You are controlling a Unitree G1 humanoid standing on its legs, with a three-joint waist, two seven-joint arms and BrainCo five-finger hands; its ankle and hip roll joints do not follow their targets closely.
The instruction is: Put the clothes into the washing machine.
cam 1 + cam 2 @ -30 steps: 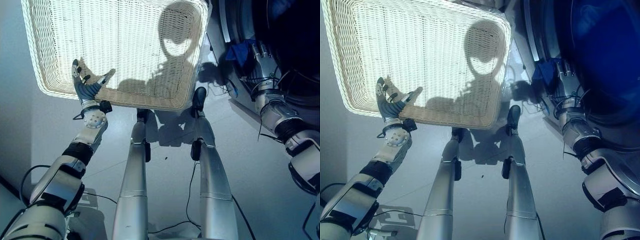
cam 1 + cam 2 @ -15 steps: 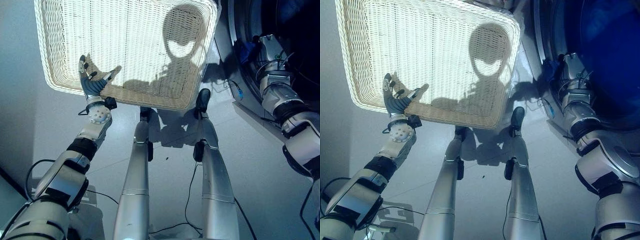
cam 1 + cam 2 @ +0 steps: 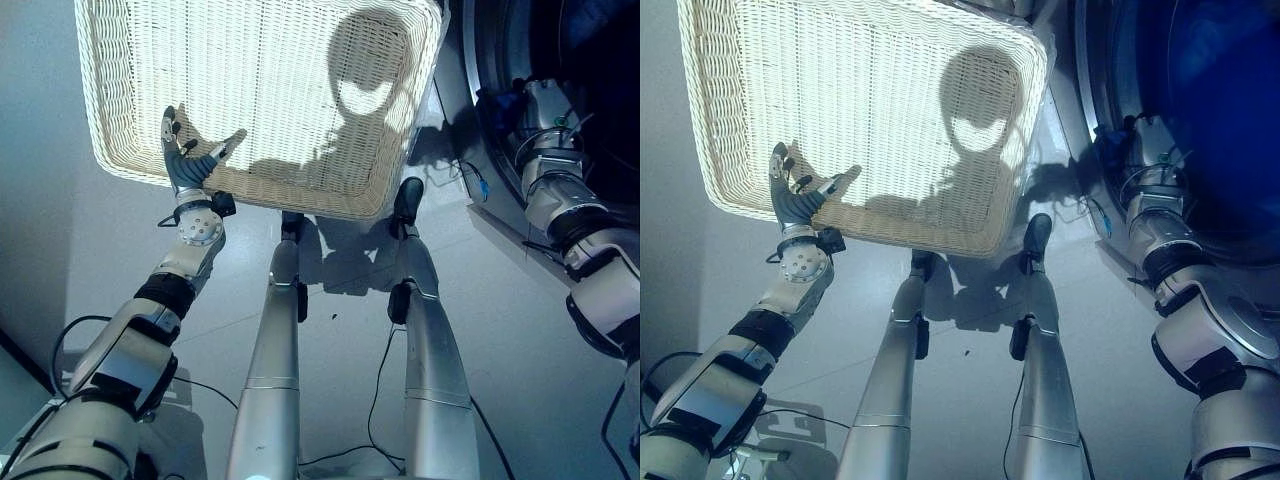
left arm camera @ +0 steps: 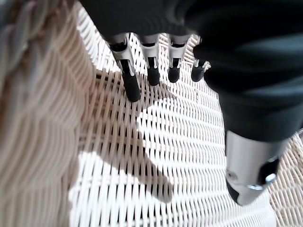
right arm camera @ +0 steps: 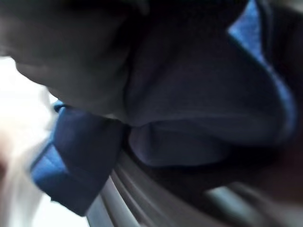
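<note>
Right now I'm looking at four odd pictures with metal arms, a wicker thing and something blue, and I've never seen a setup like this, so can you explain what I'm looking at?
This is a two-legged humanoid robot doing laundry. The two wide pictures come from cameras in its head, looking down. The two close-ups come from cameras on its wrists.

The pale woven thing is a wicker laundry basket on the floor. The robot's left hand hangs over the basket's near edge with straight fingers, holding nothing.

On the right is the washing machine with its round opening. The right hand reaches into it beside a blue garment; its wrist camera shows blue cloth up close. Whether that hand grips the cloth cannot be told.
</note>
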